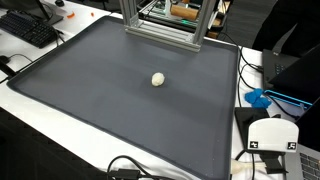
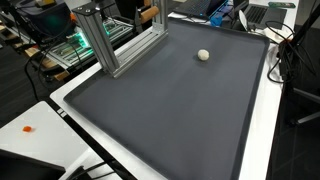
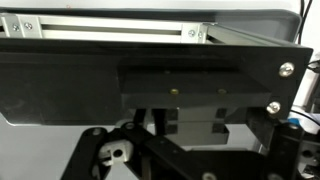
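Exterior view: small cream-white round ball (image 1: pixel 158 78) lies on the dark grey rubbery mat (image 1: pixel 90 110) that covers most of the white counter (image 1: pixel 20 95). It sits nearer the far edge than the near one, clear of everything, and well apart from the silver aluminium-profile frame (image 1: pixel 165 25) standing at that far edge. Black keyboard (image 1: pixel 30 28) at the far corner; blue plastic piece (image 1: pixel 258 98) and white box with black printed markers (image 1: pixel 272 135) along the side edge. Exterior view: same ball (image 2: pixel 203 55) near the far corner of the mat (image 2: pixel 170 115), frame (image 2: pixel 110 40) at the adjoining edge, no arm over the mat. Wrist view: gripper (image 3: pixel 190 150) shows only as black linkages low in frame, close against a black flat plate with silver screws (image 3: pixel 150 75). Fingertips are probably hidden, so I cannot tell whether they are spread or pressed together.
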Robot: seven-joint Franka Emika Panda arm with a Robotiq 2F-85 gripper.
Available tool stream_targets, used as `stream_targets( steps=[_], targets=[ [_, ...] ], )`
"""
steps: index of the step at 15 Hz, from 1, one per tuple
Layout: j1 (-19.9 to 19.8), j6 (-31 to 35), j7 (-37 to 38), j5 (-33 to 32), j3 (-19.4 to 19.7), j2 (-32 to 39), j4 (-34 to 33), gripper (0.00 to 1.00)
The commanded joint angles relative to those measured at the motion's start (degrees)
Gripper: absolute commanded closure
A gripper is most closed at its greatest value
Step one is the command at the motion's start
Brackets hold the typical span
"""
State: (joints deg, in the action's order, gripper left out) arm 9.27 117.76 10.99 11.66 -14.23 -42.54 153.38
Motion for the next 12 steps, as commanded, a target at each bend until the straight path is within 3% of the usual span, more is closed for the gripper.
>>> stream_targets(
  steps=[1,7,9,12],
  targets=[
    [0.0,1.5,1.7,-1.6,-0.5,0.1,1.0,0.0],
    [-0.1,0.9,2.3,-2.7,-0.5,0.3,0.9,0.08],
    [-0.1,0.9,2.6,-2.9,-0.5,0.3,0.9,0.33],
    [-0.2,0.9,2.8,-3.4,-0.4,0.3,0.6,0.57]
  ],
)
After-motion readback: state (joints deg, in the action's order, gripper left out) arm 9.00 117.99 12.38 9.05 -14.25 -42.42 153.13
